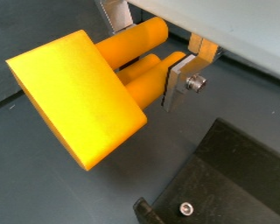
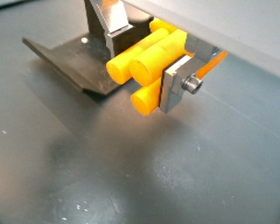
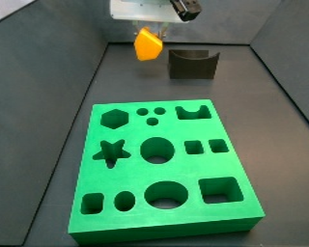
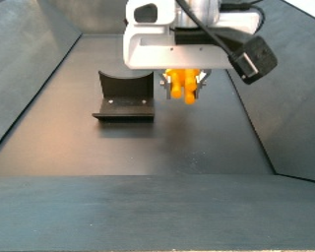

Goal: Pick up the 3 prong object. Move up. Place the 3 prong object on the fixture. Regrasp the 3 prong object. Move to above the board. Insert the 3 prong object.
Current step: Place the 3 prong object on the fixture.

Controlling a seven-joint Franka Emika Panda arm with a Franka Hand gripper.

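Gripper (image 2: 149, 61) clamped on the 3 prong object (image 2: 149, 63), silver finger plates (image 2: 178, 83) pressed against its thick yellow-orange prongs in both wrist views. Held clear of the dark floor (image 2: 130, 166), piece raised in the air, wide wedge-shaped body (image 1: 78, 96) jutting out past the fingers (image 1: 181, 80) in a wrist view. Seen in a side view as an orange shape (image 3: 147, 43) hanging under the white wrist housing (image 3: 144, 10), near the fixture (image 3: 191, 63) and a little to one side of it, not touching. Same in another side view: prongs (image 4: 184, 84) pointing toward the camera below the gripper (image 4: 184, 81), dark L-shaped fixture (image 4: 125, 96) standing just beside on the floor, apart from the piece. Board (image 3: 164, 169) lying flat well apart from gripper and piece, bright green, with hexagon, star, circle, square and oval cut-outs plus three small round holes. No brand, label or legible writing visible on any part.
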